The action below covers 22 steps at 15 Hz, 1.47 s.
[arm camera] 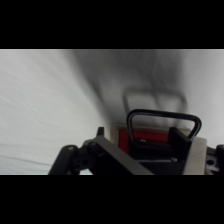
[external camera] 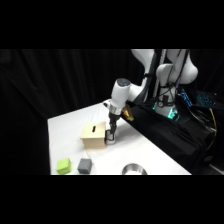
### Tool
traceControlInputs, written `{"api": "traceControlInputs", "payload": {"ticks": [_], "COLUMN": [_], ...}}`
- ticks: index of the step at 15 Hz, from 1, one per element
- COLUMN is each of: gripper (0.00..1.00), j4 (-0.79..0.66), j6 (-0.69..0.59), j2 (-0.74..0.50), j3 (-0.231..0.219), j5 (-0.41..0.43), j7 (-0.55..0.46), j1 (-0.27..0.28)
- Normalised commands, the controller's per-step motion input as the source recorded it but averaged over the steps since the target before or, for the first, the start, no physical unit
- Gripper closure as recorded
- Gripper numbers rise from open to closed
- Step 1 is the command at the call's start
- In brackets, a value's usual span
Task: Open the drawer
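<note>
Side view: the gripper [external camera: 110, 136] hangs at the right side of the box [external camera: 94, 136], mid-table [external camera: 70, 125], with the cubes [external camera: 64, 166] at the front edge.

Wrist view: the fingers [arm camera: 176, 140] are open around the drawer [arm camera: 150, 137] handle [arm camera: 162, 116].

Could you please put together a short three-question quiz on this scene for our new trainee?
1. True or false: the gripper is down at the right end of the tan slotted wooden box.
2. Which cube lies nearer the table's left edge: A) the green cube, B) the grey cube?
3. In the wrist view, what rises from the drawer's reddish front: the black loop ______.

Key: 1 true; 2 A; 3 handle.
</note>
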Motion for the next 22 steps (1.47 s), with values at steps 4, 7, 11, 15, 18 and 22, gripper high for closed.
{"api": "traceControlInputs", "payload": {"ticks": [4,7,11,15,18,22], "gripper": [0.0,0.0,0.0,0.0,0.0,0.0], "j4": [0.16,0.15,0.1,-0.07,-0.22,-0.28], "j6": [0.26,0.24,0.23,0.23,0.2,0.17], "j2": [0.23,0.22,0.17,0.02,-0.11,-0.13], "j3": [-0.202,-0.171,-0.179,-0.319,-0.388,-0.39], "j5": [-0.252,-0.175,-0.147,-0.236,-0.28,-0.262], "j7": [0.34,0.27,0.22,0.26,0.3,0.32], "j1": [0.172,0.167,0.167,0.307,0.426,0.495]}}
